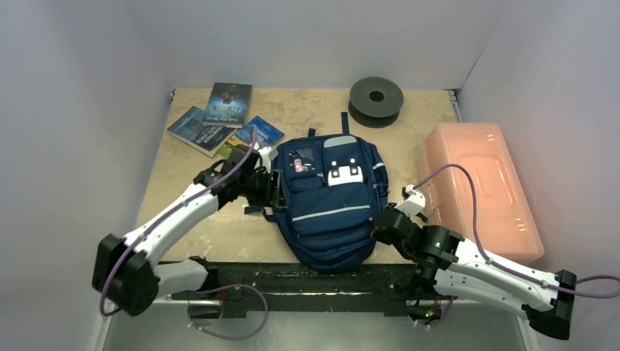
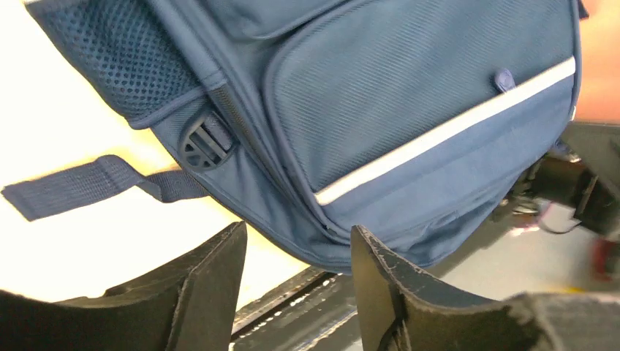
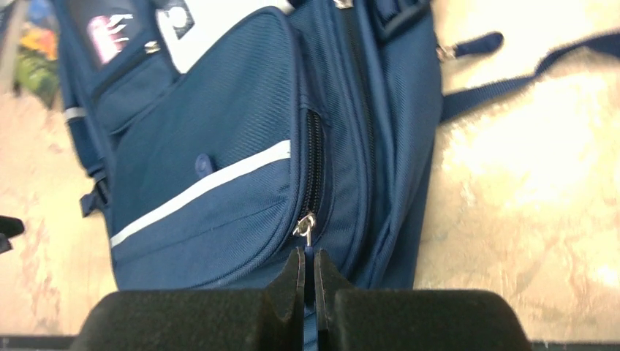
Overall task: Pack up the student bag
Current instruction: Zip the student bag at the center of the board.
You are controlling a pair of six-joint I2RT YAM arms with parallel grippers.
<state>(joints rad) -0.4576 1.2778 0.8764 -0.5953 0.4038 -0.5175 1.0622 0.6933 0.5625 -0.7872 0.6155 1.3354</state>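
The student bag [image 1: 329,197], navy with a white stripe, lies flat in the middle of the table with its front pockets up. My left gripper [image 1: 273,187] is at the bag's left side. In the left wrist view it [image 2: 298,235] stands open with nothing between its fingers, and the bag's lower edge [image 2: 380,219] lies just beyond the tips. My right gripper [image 1: 380,223] is at the bag's right side. It [image 3: 308,257] is shut on the blue pull tab of the front pocket zipper, just below the metal slider [image 3: 305,226].
Three books [image 1: 219,117] lie at the back left of the table and a dark spool [image 1: 376,99] at the back. A pink translucent box [image 1: 479,186] stands on the right. A loose strap [image 2: 73,186] trails left of the bag. A black rail [image 1: 307,276] runs along the near edge.
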